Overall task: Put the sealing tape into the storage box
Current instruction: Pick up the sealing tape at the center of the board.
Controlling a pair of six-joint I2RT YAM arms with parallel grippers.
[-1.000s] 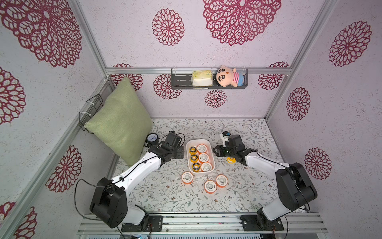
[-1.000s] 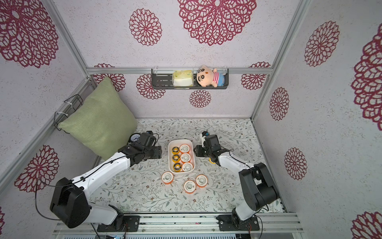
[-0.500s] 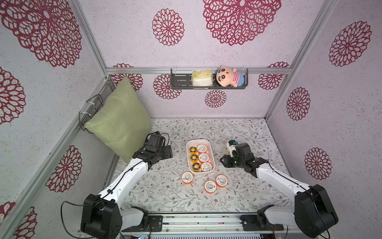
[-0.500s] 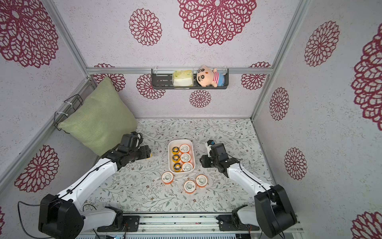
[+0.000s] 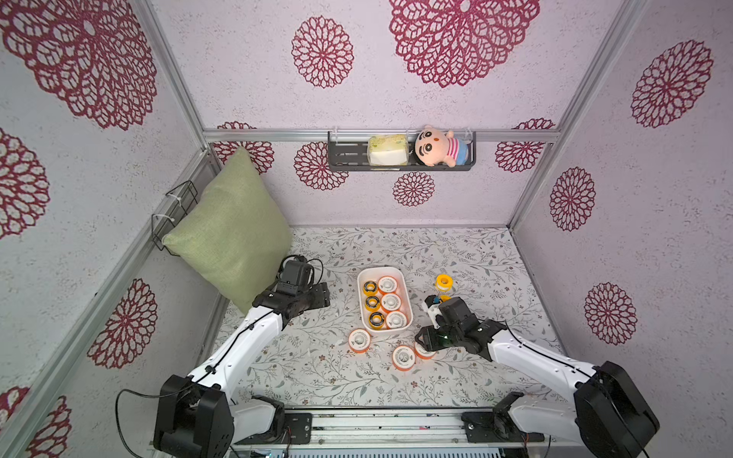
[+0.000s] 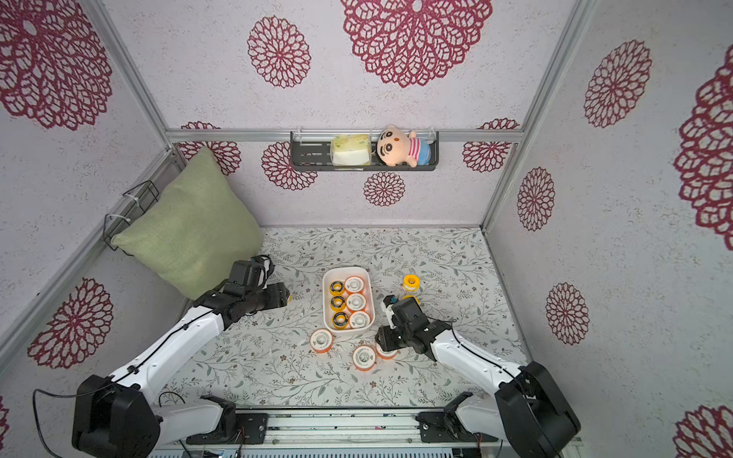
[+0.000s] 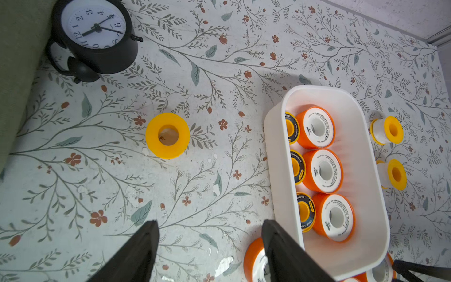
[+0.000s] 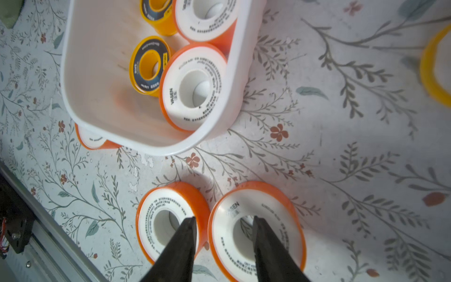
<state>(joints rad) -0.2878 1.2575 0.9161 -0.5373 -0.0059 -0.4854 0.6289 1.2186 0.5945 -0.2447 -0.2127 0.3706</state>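
Right wrist view: right tool point(image 8: 222, 218) is hanging open, empty, over an orange spool point(image 8: 231, 212) just outside the storage box point(image 8: 240, 80).
Left tool point(image 7: 210, 222): gaping wide, holding nothing.
Sealing tape point(image 7: 314, 171): six spools are sitting inside the box; others are lying around it on the tabletop point(image 8: 341, 146).
Handling: light, stiff, slick; pinching rim-to-core is looking safest.
Writing: "VASEN" is showing on white faces.
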